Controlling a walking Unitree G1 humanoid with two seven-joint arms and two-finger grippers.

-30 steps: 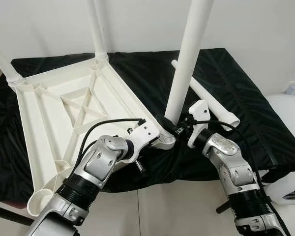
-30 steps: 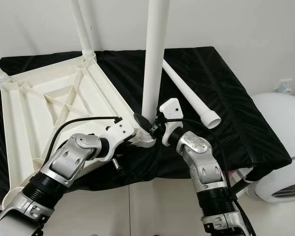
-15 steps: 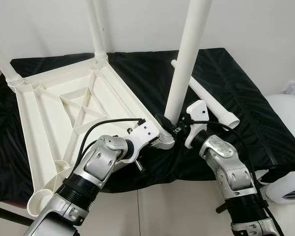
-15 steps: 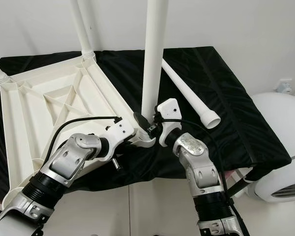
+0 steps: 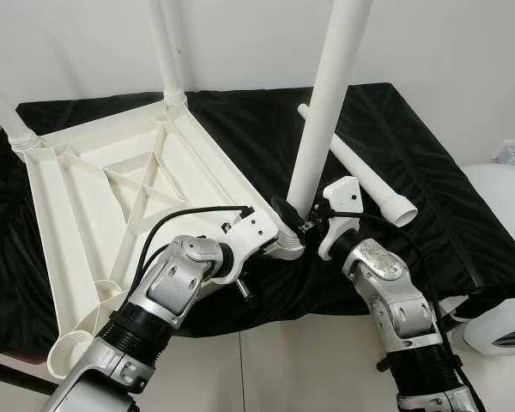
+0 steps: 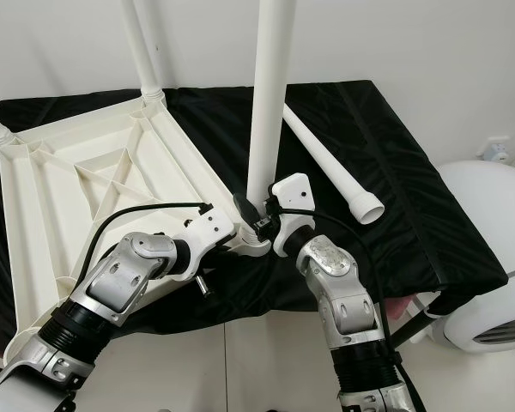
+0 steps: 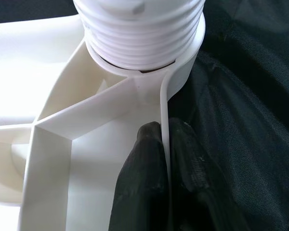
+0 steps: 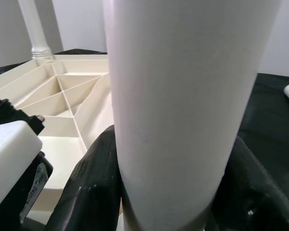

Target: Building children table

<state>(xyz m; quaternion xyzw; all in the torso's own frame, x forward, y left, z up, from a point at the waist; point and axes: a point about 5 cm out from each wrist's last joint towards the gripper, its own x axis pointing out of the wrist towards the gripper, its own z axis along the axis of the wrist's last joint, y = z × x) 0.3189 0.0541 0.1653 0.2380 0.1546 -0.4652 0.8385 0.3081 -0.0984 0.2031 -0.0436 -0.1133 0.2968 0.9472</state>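
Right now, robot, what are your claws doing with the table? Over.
Left claw pinching the upside-down tabletop rim at the corner socket. Right claw clamped round the upright leg seated there. Spare leg lying on the black cloth, nothing blocking.

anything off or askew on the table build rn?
Nothing I can see: the leg the right gripper clasps is seated. The left wrist view shows its ribbed end in the corner socket, like the other fitted legs. The left gripper pinches the tabletop's rim. A spare leg lies on the black cloth.
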